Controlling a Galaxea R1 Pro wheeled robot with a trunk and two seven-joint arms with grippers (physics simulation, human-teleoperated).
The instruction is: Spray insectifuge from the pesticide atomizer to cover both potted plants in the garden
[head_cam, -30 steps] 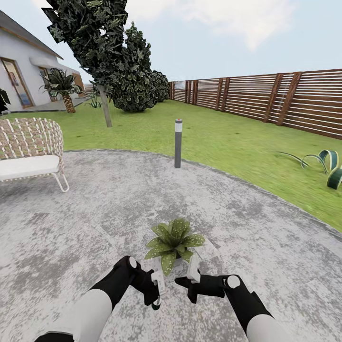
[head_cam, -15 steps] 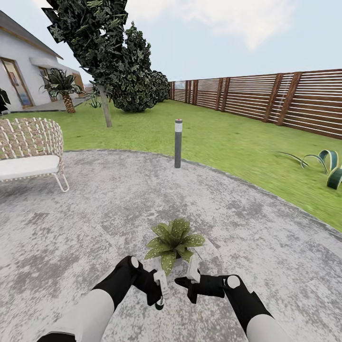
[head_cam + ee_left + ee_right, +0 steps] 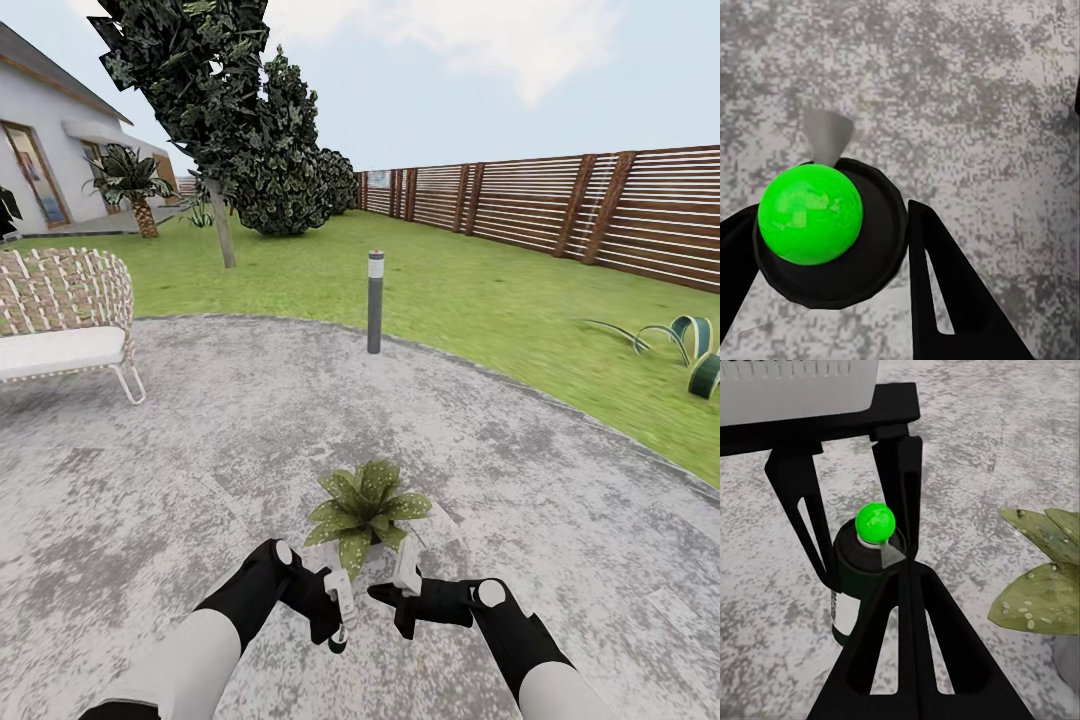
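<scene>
A potted plant (image 3: pixel 365 510) with speckled green leaves stands on the round grey patio (image 3: pixel 200 450), just beyond both grippers. My left gripper (image 3: pixel 338 615) is shut on the pesticide atomizer (image 3: pixel 338 643), held upright a little nearer than the plant. In the left wrist view the atomizer's black top (image 3: pixel 870 255) with a bright green ball sits between my left gripper's (image 3: pixel 829 217) black fingers. In the right wrist view the dark bottle (image 3: pixel 851 585) shows between the left gripper's fingers (image 3: pixel 802 510), with plant leaves (image 3: pixel 1042 577) beside it. My right gripper (image 3: pixel 405 568) (image 3: pixel 904 566) is shut and empty, right of the bottle.
A grey bollard lamp (image 3: pixel 375 300) stands at the patio's far edge. A wicker chair (image 3: pixel 60 320) sits at the left. Lawn (image 3: pixel 480 290), a brown slatted fence (image 3: pixel 600 205), dark trees (image 3: pixel 250 130), a house (image 3: pixel 40 150) and a striped-leaf plant (image 3: pixel 695 350) lie beyond.
My left gripper with the atomizer has shifted slightly to the right, closer to the right gripper. The right arm and the plant have not moved.
</scene>
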